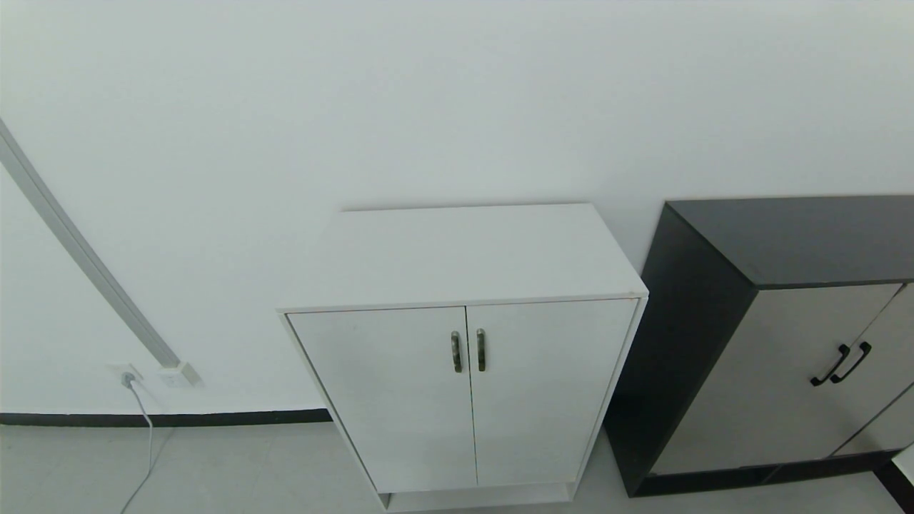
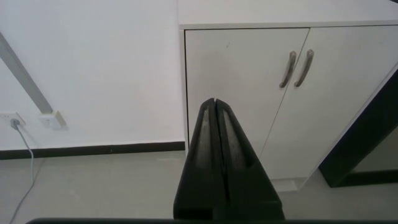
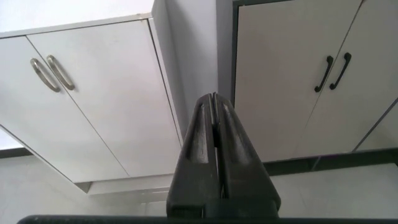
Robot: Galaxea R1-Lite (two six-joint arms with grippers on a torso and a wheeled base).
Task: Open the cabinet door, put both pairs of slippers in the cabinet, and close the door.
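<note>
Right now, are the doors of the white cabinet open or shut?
Shut. The white cabinet doors lie flush with the front, their edges meeting at the middle, handles side by side.

White cabinet looked smooth matt laminate, its handles brushed metal. Black cabinet on the right was glossier, door panels satin grey.

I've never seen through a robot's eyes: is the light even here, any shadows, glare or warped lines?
Head view: soft, even light, no harsh glare; the white cabinet narrows toward the floor, from the downward angle; a faint shadow lies on the wall beside the black cabinet. Left wrist view: the shut left gripper looms dark. Right wrist view: likewise the right gripper.
</note>
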